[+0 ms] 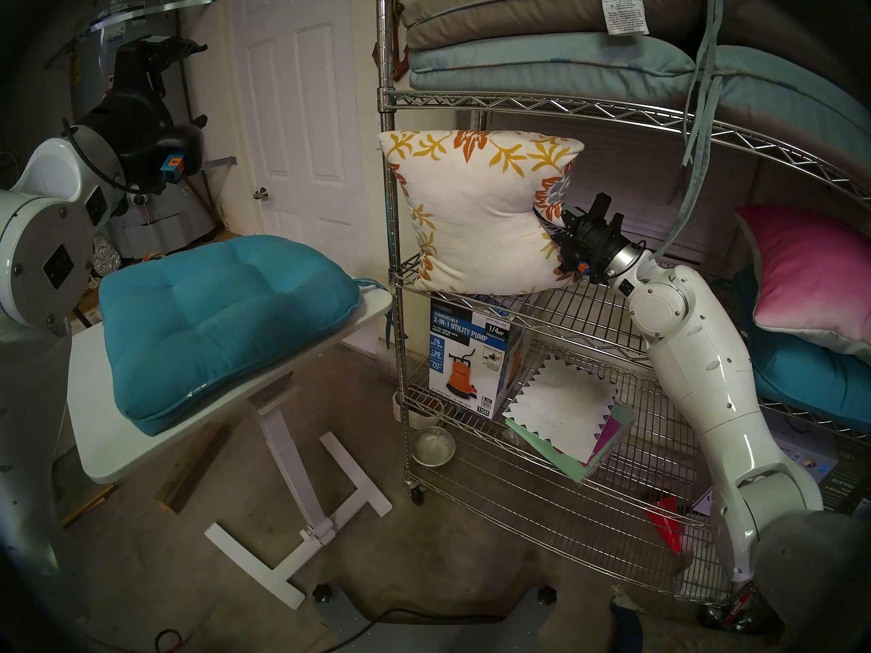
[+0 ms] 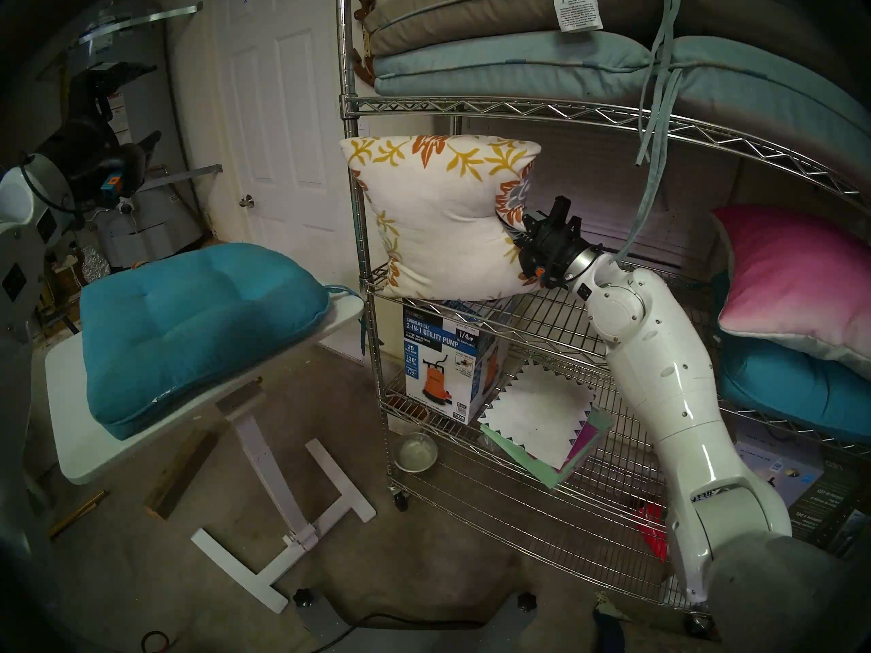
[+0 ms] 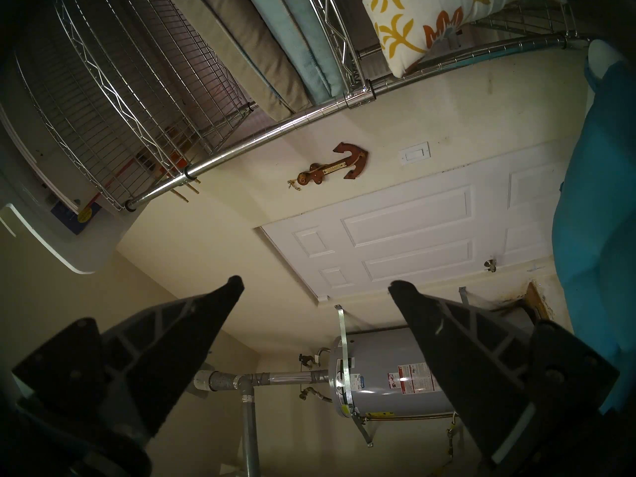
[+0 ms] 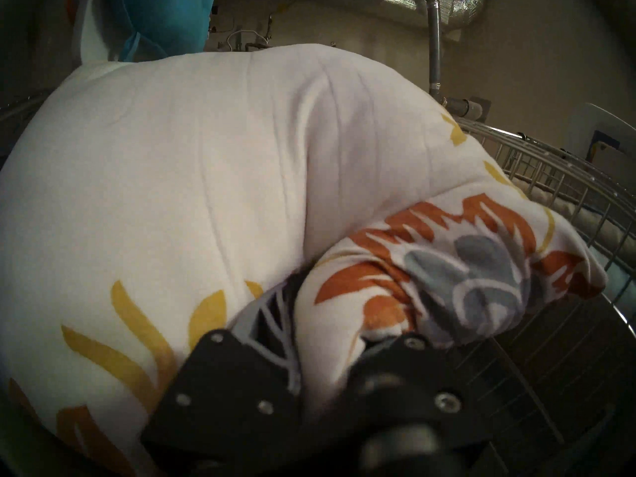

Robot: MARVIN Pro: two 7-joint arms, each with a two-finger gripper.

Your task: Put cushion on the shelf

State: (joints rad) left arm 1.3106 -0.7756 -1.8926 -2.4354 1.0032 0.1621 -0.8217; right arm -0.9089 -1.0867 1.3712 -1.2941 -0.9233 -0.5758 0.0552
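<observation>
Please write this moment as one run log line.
right gripper: shut on cushion | cushion: upright on shelf | left gripper: open

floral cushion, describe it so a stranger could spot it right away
Find the chrome wire shelf; on its middle tier, at the left end, the floral cushion stands on edge, pinched by the right claw. Unlike the plain pink pillow and teal cushions nearby, it is cream with orange and yellow leaves.

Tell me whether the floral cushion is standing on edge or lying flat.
On edge: the cushion stands upright, its bottom edge on the shelf tier, with the right tool pinching its side.
</observation>
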